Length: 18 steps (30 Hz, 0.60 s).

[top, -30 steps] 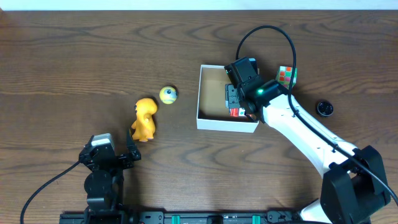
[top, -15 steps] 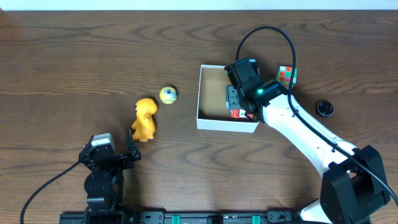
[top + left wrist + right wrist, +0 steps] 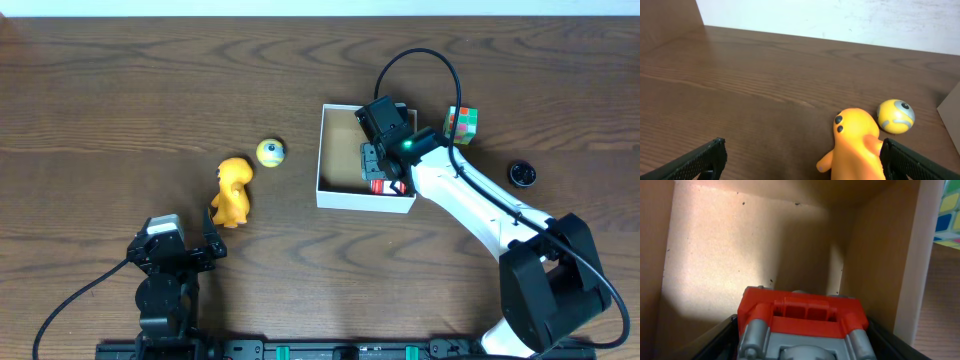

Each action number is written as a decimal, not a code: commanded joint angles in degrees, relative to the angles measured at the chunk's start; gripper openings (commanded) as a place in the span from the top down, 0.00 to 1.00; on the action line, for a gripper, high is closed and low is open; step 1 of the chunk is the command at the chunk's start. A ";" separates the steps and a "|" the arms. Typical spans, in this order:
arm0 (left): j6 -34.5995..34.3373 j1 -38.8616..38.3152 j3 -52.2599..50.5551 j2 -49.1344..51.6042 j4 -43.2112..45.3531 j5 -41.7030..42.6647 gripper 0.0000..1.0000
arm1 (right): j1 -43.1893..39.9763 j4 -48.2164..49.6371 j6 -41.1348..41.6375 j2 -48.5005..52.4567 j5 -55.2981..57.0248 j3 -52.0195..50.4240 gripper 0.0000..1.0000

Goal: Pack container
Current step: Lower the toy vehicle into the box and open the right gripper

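The container (image 3: 365,202) is a shallow square box with white walls and a brown inside, right of the table's centre. My right gripper (image 3: 377,165) is down inside it, shut on a red and grey toy (image 3: 380,185). In the right wrist view the toy (image 3: 802,320) fills the gap of the right gripper (image 3: 802,332), over the box floor (image 3: 740,255). My left gripper (image 3: 178,240) is open and empty at the front left. In the left wrist view the left gripper (image 3: 802,157) is wide apart, with an orange figure (image 3: 857,145) just ahead on its right side.
The orange figure (image 3: 232,192) lies left of the box with a yellow ball (image 3: 270,152) beside it, also in the left wrist view (image 3: 895,116). A colour cube (image 3: 461,123) sits by the box's far right corner, also in the right wrist view (image 3: 950,215). A small black object (image 3: 522,174) lies farther right.
My right arm has shifted slightly left inside the box, still on the red and grey toy, uncovering more of the colour cube. The left arm has not moved.
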 commanded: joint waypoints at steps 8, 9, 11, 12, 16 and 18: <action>0.96 0.35 -1.44 -0.35 -0.33 -0.44 0.02 | 0.52 -0.20 0.83 -0.20 0.26 0.68 0.31; 0.96 0.35 -1.44 -0.35 -0.33 -0.46 0.02 | 0.52 -0.22 0.83 -0.20 -0.11 0.68 0.31; 0.96 0.35 -1.44 -0.35 -0.33 -0.46 0.02 | 0.52 -0.22 0.83 -0.20 -0.70 0.68 0.28; 0.96 0.35 -1.44 -0.35 -0.33 -0.46 0.02 | 0.52 -0.22 0.83 -0.20 -0.87 0.68 0.27; 0.96 0.35 -1.44 -0.35 -0.33 -0.46 0.02 | 0.52 -0.24 0.83 -0.20 -0.85 0.68 0.20; 0.96 0.35 -1.44 -0.35 -0.33 -0.46 0.02 | 0.52 -0.28 0.83 -0.20 -0.85 0.68 0.18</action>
